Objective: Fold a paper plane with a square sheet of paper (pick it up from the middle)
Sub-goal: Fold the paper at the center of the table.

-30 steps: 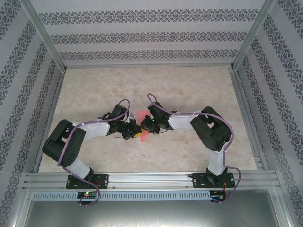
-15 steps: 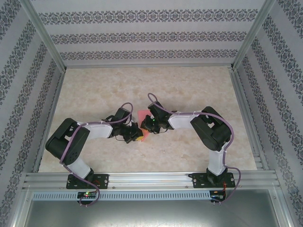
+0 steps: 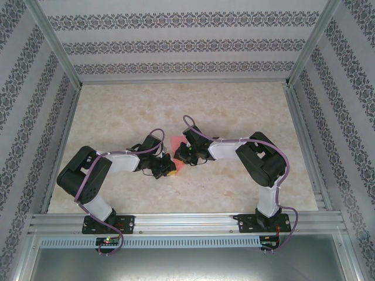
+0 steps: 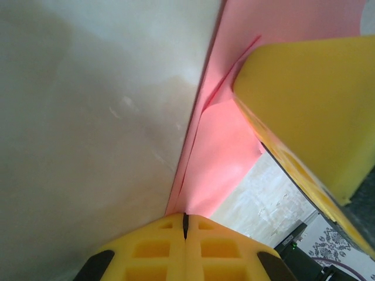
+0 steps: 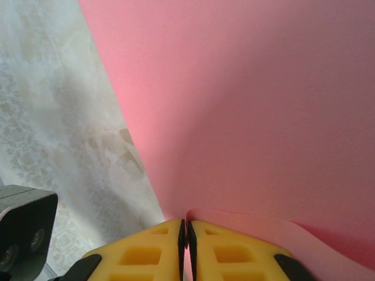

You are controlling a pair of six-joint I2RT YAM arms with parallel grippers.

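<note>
The salmon-pink sheet of paper (image 3: 176, 143) lies mid-table between both grippers, which hide most of it. My left gripper (image 3: 169, 165) is shut on a folded edge of the sheet (image 4: 222, 152), its yellow fingertips (image 4: 158, 246) pressed together at the paper's tip. My right gripper (image 3: 183, 157) is slightly open at the sheet (image 5: 252, 105), with a curled layer against its fingertips (image 5: 228, 254). In the left wrist view the right gripper's yellow finger (image 4: 310, 111) rests on the paper. I see overlapping layers, but the grippers hide whether it forms a paper plane.
The marble-patterned tabletop (image 3: 234, 111) is bounded by an aluminium frame and patterned walls (image 3: 187, 44). Both forearms angle in toward the centre, close to each other. The left gripper's dark body (image 5: 23, 228) is next to the right fingers.
My left gripper has slid slightly toward the near edge, and its elbow has shifted. The right arm has stayed put. Less pink shows below the grippers.
</note>
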